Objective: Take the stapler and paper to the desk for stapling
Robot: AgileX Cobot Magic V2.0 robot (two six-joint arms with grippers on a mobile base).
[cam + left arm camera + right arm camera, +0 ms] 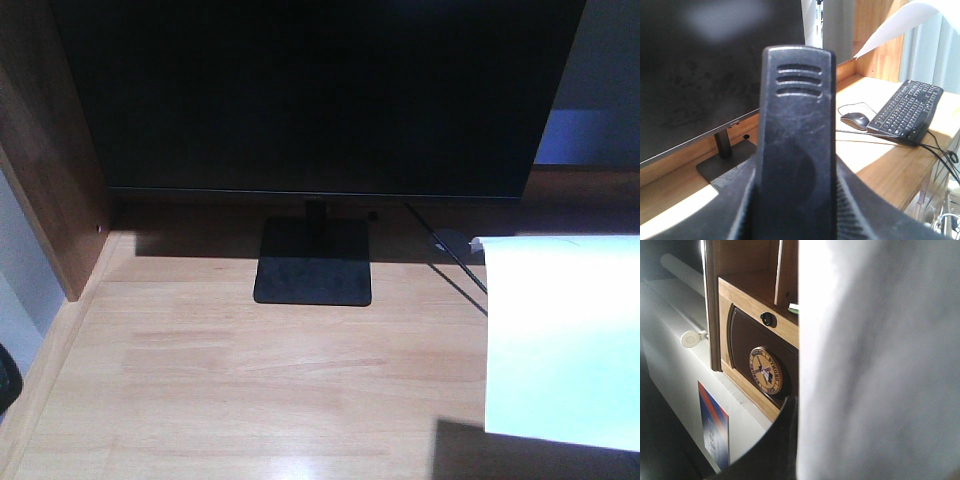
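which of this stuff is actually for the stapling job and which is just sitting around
For the job:
stapler
paper
desk

Just lying about:
monitor
keyboard
mouse

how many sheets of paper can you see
1. A single white paper is raised above the right side of the desk, right of the monitor. It also fills the right half of the right wrist view. Others may lie outside the views.
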